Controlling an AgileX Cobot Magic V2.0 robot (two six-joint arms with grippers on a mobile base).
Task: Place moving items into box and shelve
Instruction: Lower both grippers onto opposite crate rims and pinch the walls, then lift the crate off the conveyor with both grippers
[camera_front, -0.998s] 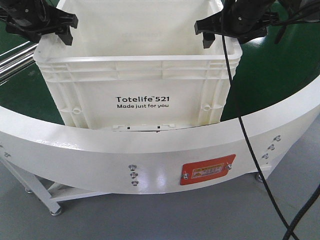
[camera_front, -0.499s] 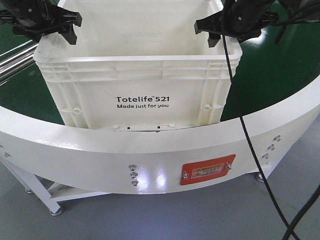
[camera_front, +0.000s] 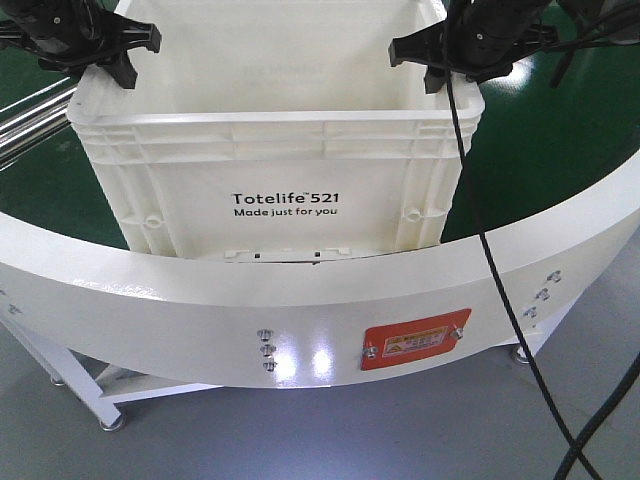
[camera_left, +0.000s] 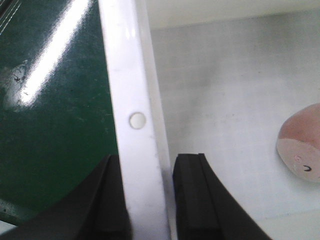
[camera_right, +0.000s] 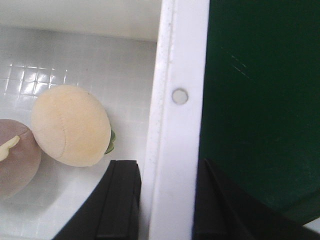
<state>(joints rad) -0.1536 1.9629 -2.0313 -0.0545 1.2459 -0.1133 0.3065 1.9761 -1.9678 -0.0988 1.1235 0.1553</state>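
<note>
Two arms bracket the white Totelife crate (camera_front: 290, 150) in the front-facing view. The left gripper (camera_front: 95, 72) sits on its left rim and the right gripper (camera_front: 455, 78) on its right. The crate stands on the green surface (camera_front: 560, 150) behind a curved white rail (camera_front: 300, 300) bearing a red label (camera_front: 415, 340), and a black cable (camera_front: 490, 260) trails down from the right arm. From the left wrist, the black fingers (camera_left: 192, 200) straddle the rim (camera_left: 132, 75), one outside over the green and one inside. Both sit flush against the plastic in what looks like a firm clamp, and the pinkish-beige fruit (camera_left: 302, 145) lies on the crate floor at the picture's right edge. From the right wrist, the other pair of fingers (camera_right: 120, 200) sandwiches the opposite rim the same way, with no gap to be seen. The yellow-orange fruit (camera_right: 70, 125) rests on the floor near that wall, close against the pinkish one. With both items inside, the packing appears done, and the step in hand looks to be taking hold of the crate for shelving. The next move calls for both arms to lift together and level, since an uneven rise could tilt the crate, roll the fruit or let the thin rim slip from the pads.
</note>
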